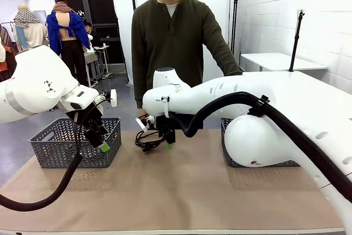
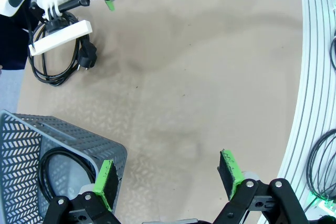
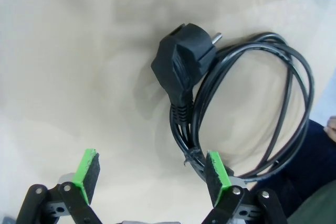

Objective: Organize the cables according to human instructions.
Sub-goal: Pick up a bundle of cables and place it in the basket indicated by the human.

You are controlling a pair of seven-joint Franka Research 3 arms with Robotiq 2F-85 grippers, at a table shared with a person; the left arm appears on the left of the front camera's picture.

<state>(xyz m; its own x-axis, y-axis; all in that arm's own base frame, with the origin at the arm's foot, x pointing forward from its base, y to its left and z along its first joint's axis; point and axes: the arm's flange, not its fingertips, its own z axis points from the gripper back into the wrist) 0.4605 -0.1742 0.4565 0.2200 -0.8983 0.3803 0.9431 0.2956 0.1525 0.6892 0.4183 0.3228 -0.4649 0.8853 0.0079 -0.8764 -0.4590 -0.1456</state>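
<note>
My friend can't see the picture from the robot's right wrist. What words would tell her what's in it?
A coiled black cable with a chunky plug lies on the tan table. The right gripper hangs open over it, one green-padded finger right beside the loop, the other over bare table.

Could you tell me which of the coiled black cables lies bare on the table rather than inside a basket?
The coiled black cable with the chunky plug, lying on the brown tabletop beneath the right tool. Another coiled black cable sits inside the grey plastic basket.

A black coiled cable [image 3: 252, 114] (chunky plug lying flat) rests on the desk [image 3: 79, 66]; another cable [image 2: 63, 174] lies coiled inside the grey basket [image 2: 58, 135].
</note>
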